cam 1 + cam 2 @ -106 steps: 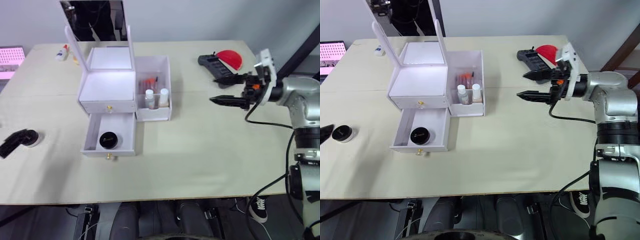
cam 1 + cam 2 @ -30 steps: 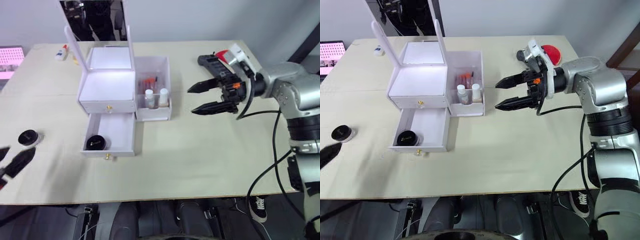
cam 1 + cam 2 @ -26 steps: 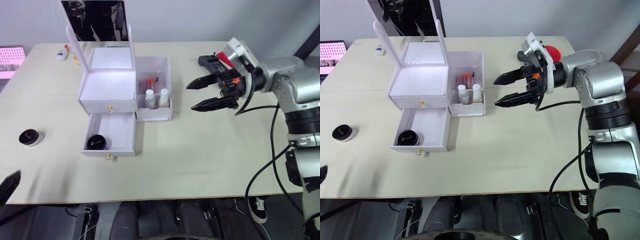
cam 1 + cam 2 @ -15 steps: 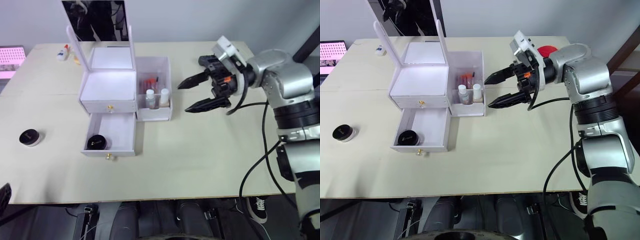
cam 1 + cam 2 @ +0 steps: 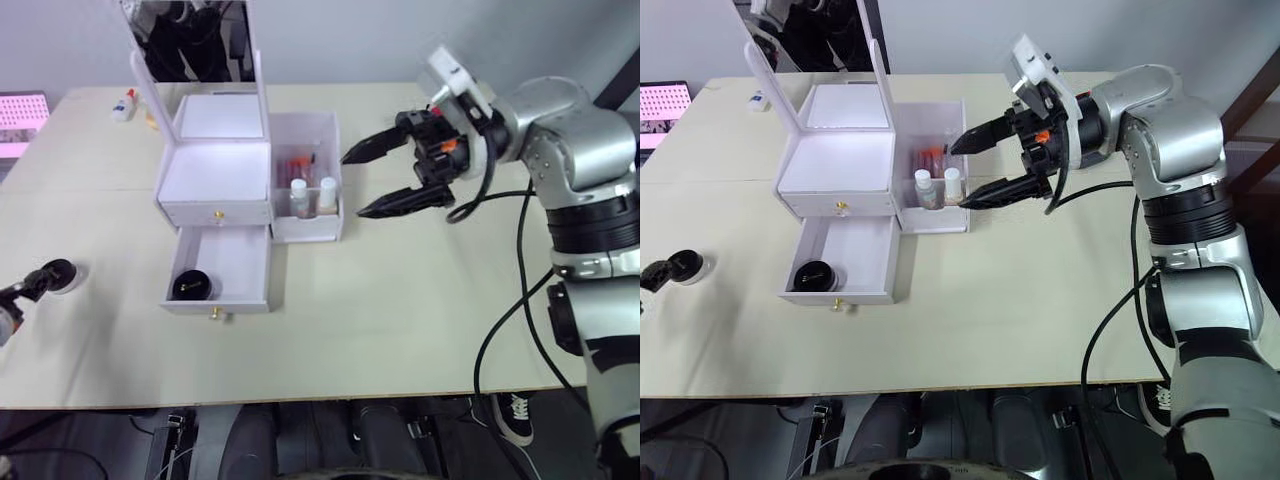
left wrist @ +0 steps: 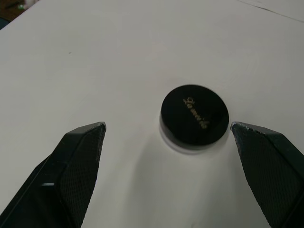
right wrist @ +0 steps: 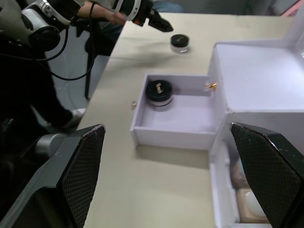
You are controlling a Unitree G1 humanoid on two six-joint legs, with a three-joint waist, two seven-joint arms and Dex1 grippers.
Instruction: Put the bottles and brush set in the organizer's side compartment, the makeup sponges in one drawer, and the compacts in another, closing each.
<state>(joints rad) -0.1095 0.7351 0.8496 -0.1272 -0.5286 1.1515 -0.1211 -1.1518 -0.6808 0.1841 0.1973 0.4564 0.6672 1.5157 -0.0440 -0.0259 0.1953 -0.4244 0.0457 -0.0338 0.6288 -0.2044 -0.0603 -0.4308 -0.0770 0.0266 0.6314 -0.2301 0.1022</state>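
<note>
The white organizer [image 5: 245,190] stands on the far-left part of the table [image 5: 400,300], with its mirror lid [image 5: 195,45] raised. The side compartment [image 5: 308,180] is on the organizer's right side, and two small white-capped bottles [image 5: 312,195] stand in its near part, with some reddish items behind them that are too small to name. The upper drawer [image 5: 215,213] is closed. The lower drawer [image 5: 220,270] is pulled out toward the near edge, and one black compact [image 5: 190,286] lies in its near-left corner.

A second black compact [image 6: 194,117] rests on the table well to the left of the organizer, close to the left edge. The left gripper [image 6: 166,135] is right at it, with its two fingers spread wide on either side of the compact and not touching it; it holds nothing.

The right gripper [image 5: 380,180] hangs above the table just to the right of the side compartment, pointing toward the organizer. Its fingers are wide apart and it carries nothing.

On the far-right part of the table, behind the right arm, lies a red object [image 5: 1095,88], mostly hidden. A small white bottle [image 5: 124,103] lies near the far-left corner.
</note>
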